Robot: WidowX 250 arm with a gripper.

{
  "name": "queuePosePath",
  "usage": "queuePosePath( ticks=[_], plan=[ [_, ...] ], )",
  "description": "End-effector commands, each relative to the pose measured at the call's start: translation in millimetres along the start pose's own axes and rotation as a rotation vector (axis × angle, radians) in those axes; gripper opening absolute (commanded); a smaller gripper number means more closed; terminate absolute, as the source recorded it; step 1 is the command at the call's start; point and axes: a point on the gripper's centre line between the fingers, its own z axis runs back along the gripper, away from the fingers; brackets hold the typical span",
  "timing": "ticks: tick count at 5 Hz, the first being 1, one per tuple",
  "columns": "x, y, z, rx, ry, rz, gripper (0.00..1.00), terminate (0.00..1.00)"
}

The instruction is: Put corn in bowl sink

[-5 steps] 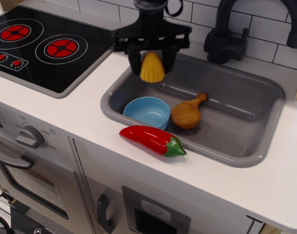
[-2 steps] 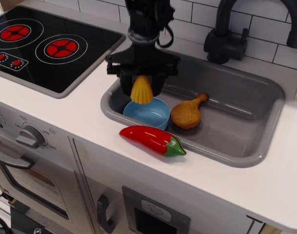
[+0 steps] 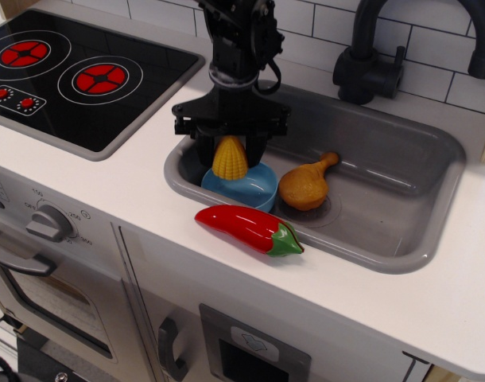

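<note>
Yellow corn (image 3: 230, 158) is sitting gripped in our pincer (image 3: 230, 153), hanging over the blue bowl (image 3: 250, 188) inside the grey sink (image 3: 401, 199), beside a drumstick (image 3: 306, 185).

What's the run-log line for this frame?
phase: placing | gripper: shut on corn | corn: over bowl, not released | bowl: in sink, beside drumstick
</note>
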Motion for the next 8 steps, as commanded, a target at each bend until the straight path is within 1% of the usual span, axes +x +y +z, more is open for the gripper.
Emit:
queuePosePath(
  ticks=[1,2,3,4,5,6,7,8],
  plan=[
    [4.0,0.7,5.4,0.012,-0.044,0.011,1.0,0.0],
    [4.9,2.0,10.9,0.01,-0.042,0.022,1.0,0.0],
    [8.7,2.6,17.3,0.018,-0.06,0.03,1.0,0.0],
    [13.3,3.9,34.9,0.008,-0.068,0.051,1.0,0.0],
    [16.1,-0.1,60.3,-0.019,-0.081,0.07,1.0,0.0],
    [21.0,-6.4,77.1,-0.03,-0.061,0.027,1.0,0.0],
    [21.0,-6.4,77.1,-0.03,-0.061,0.027,1.0,0.0],
    [21.0,-6.4,77.1,-0.03,-0.061,0.027,1.0,1.0]
  ],
)
